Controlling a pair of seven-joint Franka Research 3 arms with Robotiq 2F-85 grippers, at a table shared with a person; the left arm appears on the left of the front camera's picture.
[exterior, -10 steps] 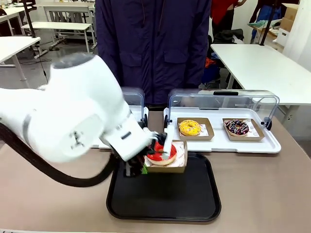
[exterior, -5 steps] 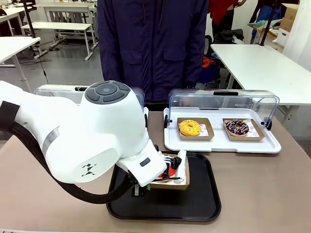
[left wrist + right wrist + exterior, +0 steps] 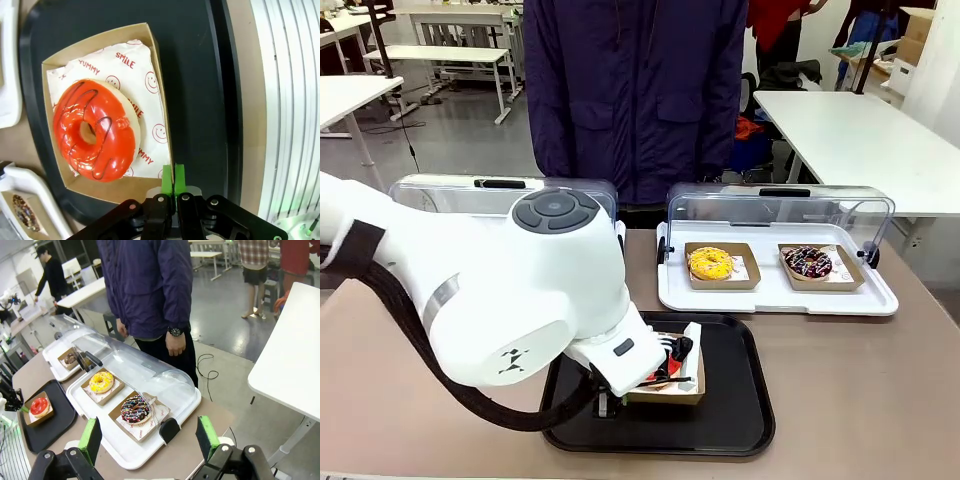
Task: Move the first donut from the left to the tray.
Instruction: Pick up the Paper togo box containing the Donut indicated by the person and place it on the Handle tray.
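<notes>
The left pincer (image 3: 173,179) is closed on the near wall of the cardboard box (image 3: 159,65). The red donut (image 3: 95,129) lies beyond the fingertips, already over the black tray (image 3: 200,60), near its middle. The right pincer (image 3: 150,437) stands open, well apart from them.

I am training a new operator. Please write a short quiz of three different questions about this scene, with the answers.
1. True or false: the red donut sits in its cardboard square on the black tray.
2. What does the left gripper pinch: A) the donut, B) the square's wall?
3. What colour is the icing on the donut beside the sprinkled one?

Key: 1 true; 2 B; 3 yellow.
</notes>
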